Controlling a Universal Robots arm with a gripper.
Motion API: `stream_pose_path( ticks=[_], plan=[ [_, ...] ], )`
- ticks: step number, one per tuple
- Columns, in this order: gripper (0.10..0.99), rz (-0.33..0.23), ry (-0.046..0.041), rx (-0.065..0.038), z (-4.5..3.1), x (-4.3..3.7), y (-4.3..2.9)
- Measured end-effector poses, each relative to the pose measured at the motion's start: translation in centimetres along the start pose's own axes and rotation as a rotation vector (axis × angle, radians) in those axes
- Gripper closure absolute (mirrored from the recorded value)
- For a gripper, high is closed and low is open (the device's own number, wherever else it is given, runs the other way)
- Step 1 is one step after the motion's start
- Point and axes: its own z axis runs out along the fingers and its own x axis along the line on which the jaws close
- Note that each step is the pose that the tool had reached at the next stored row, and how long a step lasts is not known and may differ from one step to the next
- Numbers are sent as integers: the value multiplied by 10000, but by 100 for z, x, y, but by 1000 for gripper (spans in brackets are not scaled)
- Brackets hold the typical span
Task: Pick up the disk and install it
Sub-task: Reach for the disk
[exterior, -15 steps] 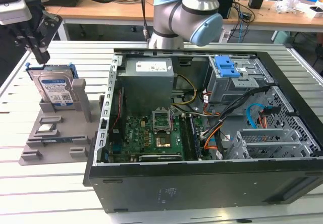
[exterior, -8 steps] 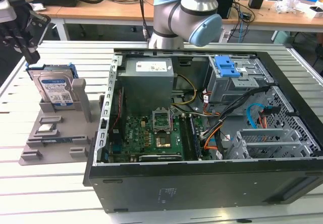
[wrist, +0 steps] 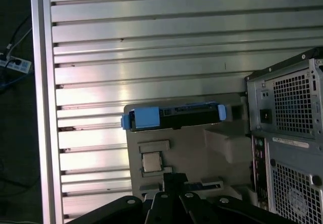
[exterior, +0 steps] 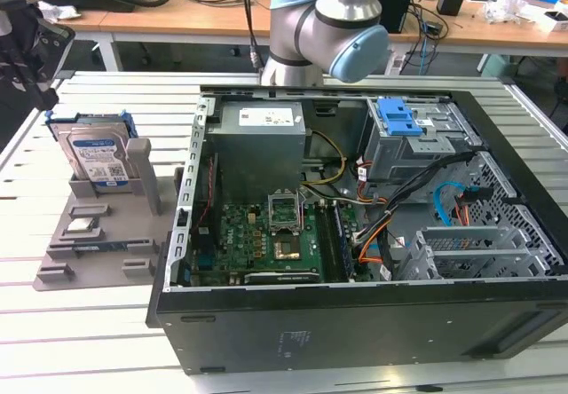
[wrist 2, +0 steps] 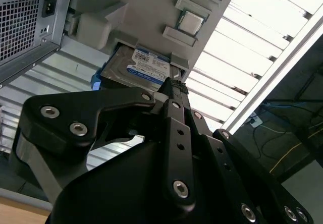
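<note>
The disk (exterior: 96,159) is a silver hard drive with a white-and-blue label and a blue side bracket. It stands upright in a slot at the back of a grey holder (exterior: 106,256), at the exterior view's left. My black gripper (exterior: 40,88) hangs above and a little to the left of it, apart from it. In the second wrist view the gripper (wrist 2: 171,86) points toward the disk's (wrist 2: 146,67) label. The first wrist view has the gripper (wrist: 174,177) over the holder, with the disk (wrist: 171,118) edge-on. The fingers look shut with nothing between them.
A small square silver chip (exterior: 82,226) lies on the holder. The open computer case (exterior: 355,301) fills the middle and right, with a grey drive cage (exterior: 404,132) with a blue latch at its back right. The slatted metal table (exterior: 80,332) lies around them.
</note>
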Motion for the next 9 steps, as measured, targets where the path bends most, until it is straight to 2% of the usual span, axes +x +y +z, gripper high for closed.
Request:
stream_pose_path(
  ticks=[5, 9],
  plan=[
    [980, 0, -1, 0, 26, 58, 66],
    [980, -2, 1, 1, 26, 61, 67]
  ],
)
